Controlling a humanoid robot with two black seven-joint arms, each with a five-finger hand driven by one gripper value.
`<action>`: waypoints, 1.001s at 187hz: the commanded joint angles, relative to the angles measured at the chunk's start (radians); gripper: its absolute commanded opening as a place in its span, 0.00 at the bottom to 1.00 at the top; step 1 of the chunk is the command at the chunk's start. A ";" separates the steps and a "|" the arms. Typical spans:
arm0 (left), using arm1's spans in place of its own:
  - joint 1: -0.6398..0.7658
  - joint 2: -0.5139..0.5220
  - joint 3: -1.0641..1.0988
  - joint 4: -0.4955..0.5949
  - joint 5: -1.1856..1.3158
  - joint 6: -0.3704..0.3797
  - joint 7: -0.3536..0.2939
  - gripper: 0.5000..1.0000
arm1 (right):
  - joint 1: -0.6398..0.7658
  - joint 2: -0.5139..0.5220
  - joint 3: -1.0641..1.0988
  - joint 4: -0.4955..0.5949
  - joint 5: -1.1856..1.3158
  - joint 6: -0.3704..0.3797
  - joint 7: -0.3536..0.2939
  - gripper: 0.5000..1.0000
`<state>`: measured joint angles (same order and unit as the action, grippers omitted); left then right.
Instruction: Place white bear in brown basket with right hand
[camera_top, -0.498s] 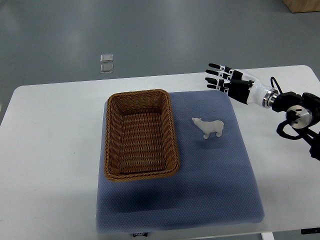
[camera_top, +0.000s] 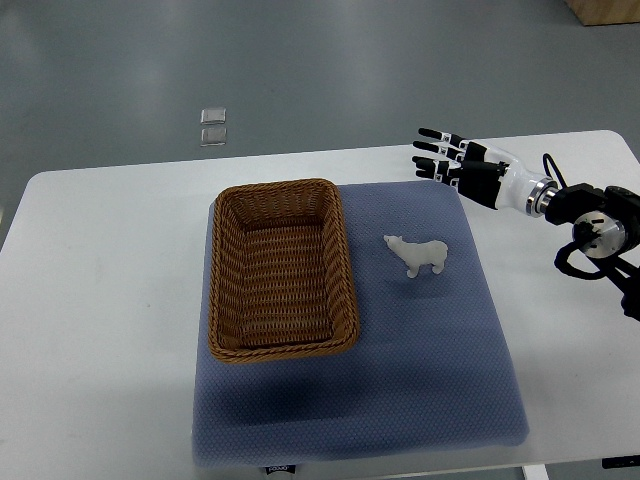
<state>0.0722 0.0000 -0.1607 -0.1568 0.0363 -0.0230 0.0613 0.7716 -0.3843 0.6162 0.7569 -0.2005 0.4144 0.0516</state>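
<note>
Task not begun: white bear (camera_top: 418, 255) stands on the blue mat (camera_top: 420, 380), at 3 o'clock from the brown basket (camera_top: 283, 268), just beside it and apart. Basket looks empty, though its weave is dim. Right hand (camera_top: 455, 166) at 1 o'clock of the bear, near the worktop's (camera_top: 100, 300) far edge, fingers (camera_top: 432, 133) outstretched, released, grasping nothing. Reach, grasp, carry and release all remain.

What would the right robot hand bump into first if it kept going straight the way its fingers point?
Probably nothing. The right robot hand points left along the far edge of the blue mat, passing beyond the white bear and brown basket. Its height is unclear.
</note>
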 joint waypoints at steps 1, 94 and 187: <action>-0.006 0.000 0.001 0.008 -0.001 0.002 0.000 1.00 | 0.003 -0.001 0.002 0.002 -0.028 0.000 0.002 0.86; -0.011 0.000 0.003 0.008 -0.001 0.008 0.000 1.00 | 0.005 -0.004 0.004 0.004 -0.266 0.000 0.051 0.86; -0.011 0.000 0.003 0.008 -0.001 0.008 0.000 1.00 | 0.005 -0.077 -0.013 0.076 -0.714 0.055 0.215 0.86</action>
<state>0.0614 0.0000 -0.1580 -0.1489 0.0365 -0.0152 0.0615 0.7753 -0.4498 0.6048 0.8128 -0.8138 0.4654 0.2387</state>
